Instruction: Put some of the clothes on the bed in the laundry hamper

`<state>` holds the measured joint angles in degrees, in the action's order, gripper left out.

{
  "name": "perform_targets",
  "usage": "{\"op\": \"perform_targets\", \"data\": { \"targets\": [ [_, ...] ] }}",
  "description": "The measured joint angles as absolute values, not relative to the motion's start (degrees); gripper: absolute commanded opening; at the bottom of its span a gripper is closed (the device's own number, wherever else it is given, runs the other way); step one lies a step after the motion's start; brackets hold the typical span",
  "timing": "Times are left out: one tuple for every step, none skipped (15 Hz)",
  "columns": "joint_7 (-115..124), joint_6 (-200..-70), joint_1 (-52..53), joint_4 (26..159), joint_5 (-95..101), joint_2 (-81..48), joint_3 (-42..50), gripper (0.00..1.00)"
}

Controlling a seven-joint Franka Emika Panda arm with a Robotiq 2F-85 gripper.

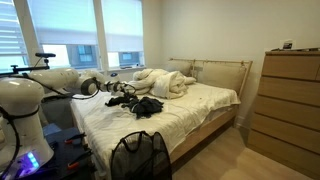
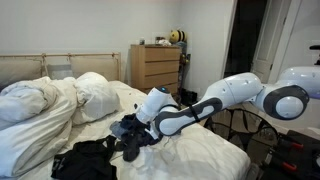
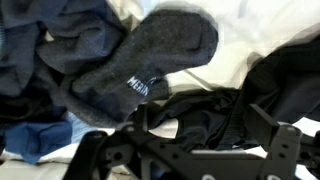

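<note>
Gripper: the gripper hangs low over the pile with jaws spread, holding nothing.
Clothes: grey sock and black garment are heaped toward the bed's robot-side edge.
Hamper: the laundry hamper stands at the foot edge.
Advice: descend on the sock's middle, pinch deep, lift clear.

Wrist view: gripper was blurred, lower part cut off by bottom edge, black frame hard to separate from black cloth beneath. White lettering on grey sock read 'MERIN'. Blue cloth ran off left edge.

Exterior views: gripper tip was buried in dark clothes pile, contact hidden. Hamper was cut off by bottom edge, contents could not be told. Dresser ran off right edge; items on top too small to tell. Yellow thing too small to name. Arm was cut off at right edge
</note>
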<state>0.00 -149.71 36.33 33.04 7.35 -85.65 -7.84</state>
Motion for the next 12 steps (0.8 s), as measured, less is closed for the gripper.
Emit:
{"op": "perform_targets", "data": {
  "targets": [
    [-0.1,-149.7,36.3,33.7,7.3,-85.7,-8.3,1.0],
    [-0.1,-149.7,36.3,34.3,6.8,-85.7,-8.5,1.0],
    [-0.2,-149.7,36.4,34.8,6.1,-85.7,-8.5,1.0],
    [-0.3,-149.7,36.4,35.3,5.5,-85.7,-8.5,1.0],
    [-0.3,-149.7,36.3,35.8,5.2,-85.7,-8.5,1.0],
    [-0.3,-149.7,36.3,36.2,5.0,-85.8,-8.5,1.0],
    [-0.3,-149.7,36.2,36.6,4.9,-85.8,-8.5,1.0],
    [-0.3,-149.6,36.2,37.0,4.7,-85.8,-8.5,1.0],
    [-0.3,-149.6,36.2,37.4,4.6,-85.8,-8.5,1.0],
    [-0.3,-149.6,36.1,37.7,4.4,-85.8,-8.5,1.0],
    [-0.3,-149.5,36.0,38.2,4.3,-85.9,-8.5,1.0],
    [-0.3,-149.5,35.9,38.6,4.2,-85.9,-8.5,1.0]
  ]
}}
